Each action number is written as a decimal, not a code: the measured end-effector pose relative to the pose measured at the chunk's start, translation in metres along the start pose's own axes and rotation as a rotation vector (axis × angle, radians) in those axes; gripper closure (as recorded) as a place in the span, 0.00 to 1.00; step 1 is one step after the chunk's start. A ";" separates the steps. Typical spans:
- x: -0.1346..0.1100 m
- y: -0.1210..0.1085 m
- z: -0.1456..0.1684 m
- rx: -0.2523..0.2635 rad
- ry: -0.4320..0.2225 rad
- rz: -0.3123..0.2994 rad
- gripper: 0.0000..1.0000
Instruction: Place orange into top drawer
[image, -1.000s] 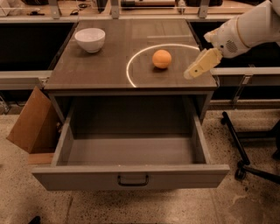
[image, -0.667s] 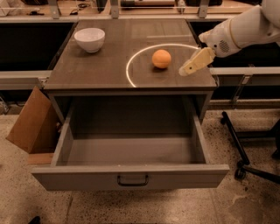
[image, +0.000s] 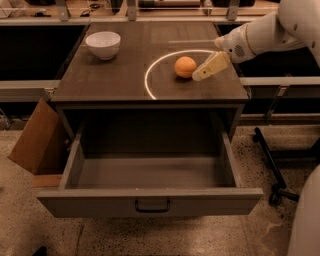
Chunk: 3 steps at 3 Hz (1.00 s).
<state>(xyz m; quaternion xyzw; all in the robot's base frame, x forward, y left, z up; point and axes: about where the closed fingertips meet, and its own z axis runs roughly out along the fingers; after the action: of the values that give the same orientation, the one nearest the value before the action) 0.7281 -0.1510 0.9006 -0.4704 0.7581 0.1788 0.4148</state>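
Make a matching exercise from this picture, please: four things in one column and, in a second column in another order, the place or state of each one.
Things:
1. orange
2. white bowl
3. top drawer
4. gripper

Places or states:
A. pulled open toward the camera
B. at the back left of the cabinet top, as the picture shows it
C. close beside the orange, on its right in the picture, low over the cabinet top
D. inside the bright ring on the cabinet top

Right pairs: 1-D, 2-B, 3-A, 4-C.
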 end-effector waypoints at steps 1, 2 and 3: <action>-0.005 -0.010 0.028 -0.004 -0.011 0.016 0.00; -0.003 -0.015 0.041 -0.006 0.000 0.026 0.00; -0.004 -0.015 0.053 -0.013 0.017 0.021 0.00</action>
<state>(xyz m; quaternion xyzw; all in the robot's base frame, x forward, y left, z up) 0.7665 -0.1214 0.8747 -0.4665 0.7654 0.1841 0.4034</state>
